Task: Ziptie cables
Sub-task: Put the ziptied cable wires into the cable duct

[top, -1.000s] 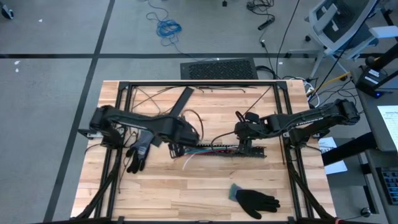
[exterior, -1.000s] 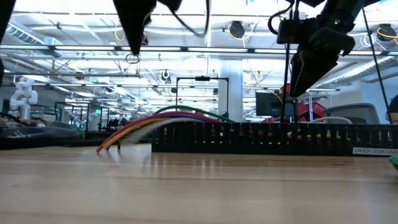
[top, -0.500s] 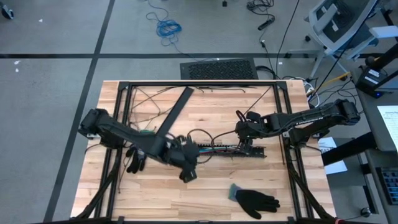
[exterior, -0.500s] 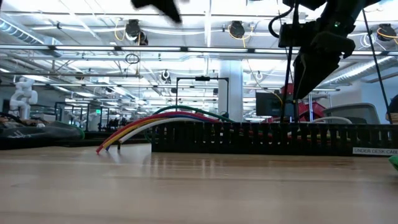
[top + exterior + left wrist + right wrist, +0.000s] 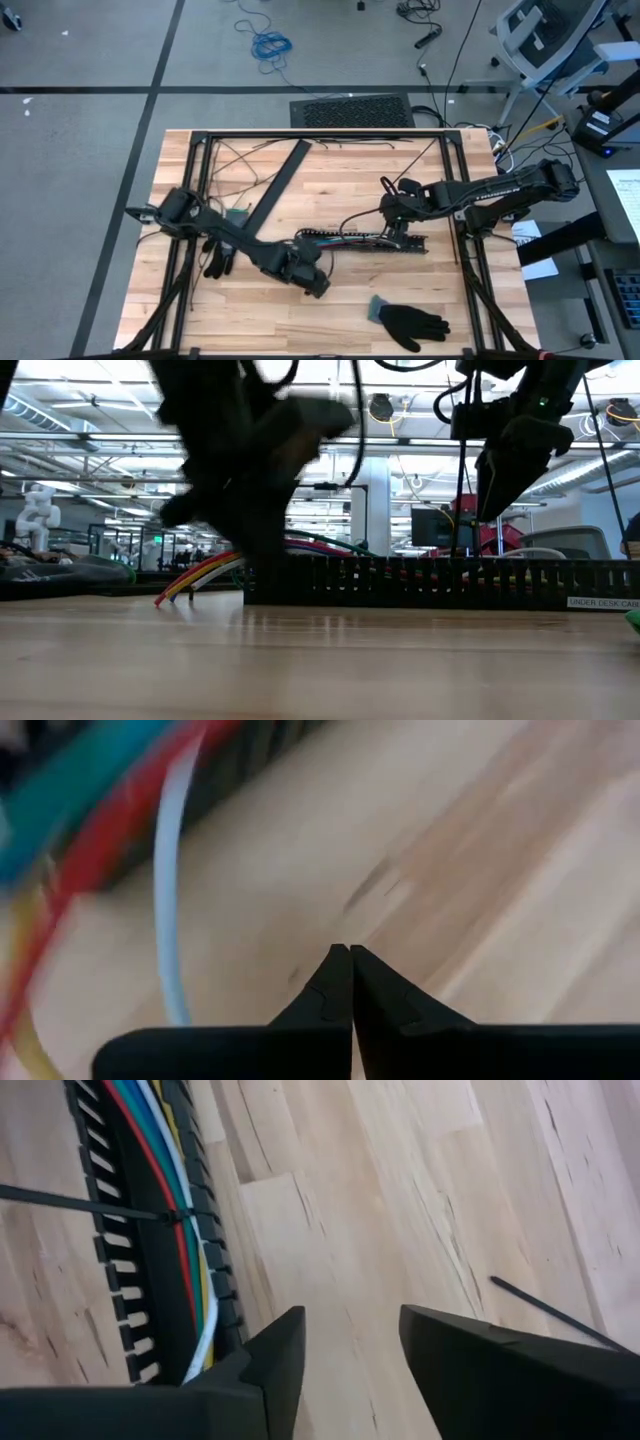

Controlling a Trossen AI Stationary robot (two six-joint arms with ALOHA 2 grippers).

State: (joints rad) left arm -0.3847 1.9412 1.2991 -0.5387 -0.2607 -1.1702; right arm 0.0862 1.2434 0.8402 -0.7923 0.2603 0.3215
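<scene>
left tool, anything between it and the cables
Nothing visible does. The left tool, shut and empty, is over bare wood just beside the loose ends of the cables spilling from the black slotted strip.

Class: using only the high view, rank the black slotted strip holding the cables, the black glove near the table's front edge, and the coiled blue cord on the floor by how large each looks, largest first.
1. Black slotted strip, the longest.
2. Black glove, shorter but broader.
3. Coiled blue cord, the smallest, though it lies on the floor, farther from the camera, so it may look smaller than it is.
</scene>
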